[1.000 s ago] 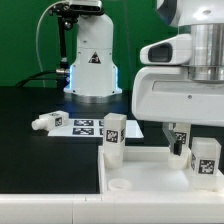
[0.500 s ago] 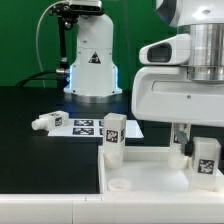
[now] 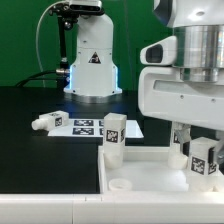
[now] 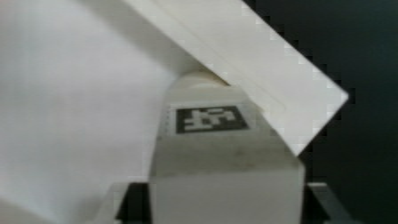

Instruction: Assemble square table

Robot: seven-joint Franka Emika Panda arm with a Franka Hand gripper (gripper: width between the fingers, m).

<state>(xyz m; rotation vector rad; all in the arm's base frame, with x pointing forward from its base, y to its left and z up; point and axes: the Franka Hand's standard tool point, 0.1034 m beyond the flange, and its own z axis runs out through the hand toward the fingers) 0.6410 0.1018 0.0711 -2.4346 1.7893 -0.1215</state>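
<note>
The gripper (image 3: 200,148) clamps a tagged leg (image 3: 206,161) at the square panel's (image 3: 145,166) corner by the tabletop's (image 3: 30,150) front edge. Next likely needs twisting it tight

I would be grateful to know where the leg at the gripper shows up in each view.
Exterior view: the leg stands at the exterior view's right, over the panel's corner.
Wrist view: the leg is central, tag facing the camera.
Shared landmark: the white panel beneath it.
</note>
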